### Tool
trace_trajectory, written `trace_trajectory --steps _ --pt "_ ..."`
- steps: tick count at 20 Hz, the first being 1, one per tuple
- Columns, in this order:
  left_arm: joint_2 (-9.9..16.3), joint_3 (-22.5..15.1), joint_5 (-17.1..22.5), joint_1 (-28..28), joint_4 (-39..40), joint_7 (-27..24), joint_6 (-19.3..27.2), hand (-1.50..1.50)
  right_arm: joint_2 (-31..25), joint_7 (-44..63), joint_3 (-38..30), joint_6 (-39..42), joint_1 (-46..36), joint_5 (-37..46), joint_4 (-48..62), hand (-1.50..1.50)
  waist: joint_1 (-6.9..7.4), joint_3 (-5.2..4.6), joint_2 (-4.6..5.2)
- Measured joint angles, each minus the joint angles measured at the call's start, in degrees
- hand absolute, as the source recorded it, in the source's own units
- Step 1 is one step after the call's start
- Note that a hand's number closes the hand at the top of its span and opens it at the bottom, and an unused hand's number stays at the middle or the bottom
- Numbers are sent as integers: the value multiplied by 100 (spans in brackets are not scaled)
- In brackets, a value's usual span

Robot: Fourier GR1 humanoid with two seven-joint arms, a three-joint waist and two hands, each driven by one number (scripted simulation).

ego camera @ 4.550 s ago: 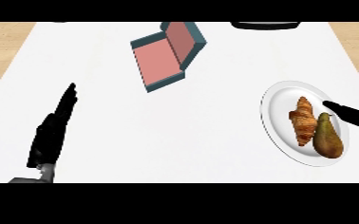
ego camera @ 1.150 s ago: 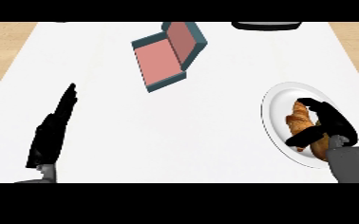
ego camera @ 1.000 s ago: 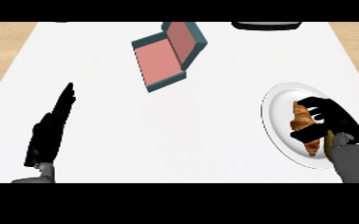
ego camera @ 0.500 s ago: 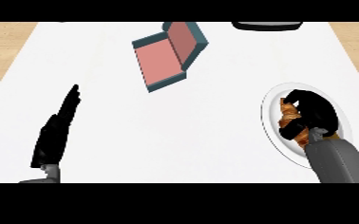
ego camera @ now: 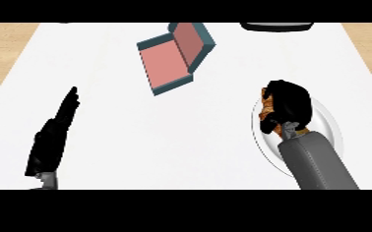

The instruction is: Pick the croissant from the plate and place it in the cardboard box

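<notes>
White counter (ego camera: 218, 128) under us: our right hand (ego camera: 291, 103) curls round the croissant (ego camera: 269, 103) over the plate (ego camera: 327, 123); left hand (ego camera: 52, 135) rests, fingers straight together; cardboard box (ego camera: 174, 59) well apart.

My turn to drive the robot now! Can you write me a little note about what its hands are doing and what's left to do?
Right robot hand: curled round the croissant, over the plate's left part.
Left robot hand: open, resting at the counter's left, holding nothing.
Cardboard box: open, up the counter and to the left of the plate, nothing in it.
Done: croissant grasped.
Left: carry it up and left to the box, set it inside, let go.
</notes>
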Motion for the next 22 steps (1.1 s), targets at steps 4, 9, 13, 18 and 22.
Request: trace_trajectory --steps 4,9,13,18,22 --pt "-61 -37 -57 17 -75 75 16 0 -13 245 -1 283 -51 166 -660 150 -20 0 -3" --pt "-70 5 -46 -74 62 31 12 0 214 -34 -133 30 -315 -144 -1344 150 -29 3 -2" --pt "-28 66 -13 -208 161 45 -27 0 526 -349 -159 -285 -615 -450 -1709 150 -15 3 2" --pt "-45 59 -49 -192 225 -37 -30 0 807 -588 -304 -313 -1272 -802 -1737 150 11 2 6" --pt "-106 -6 -99 -154 158 -3 -20 0 1051 -535 -452 -328 -2104 -914 -1186 150 37 0 11"
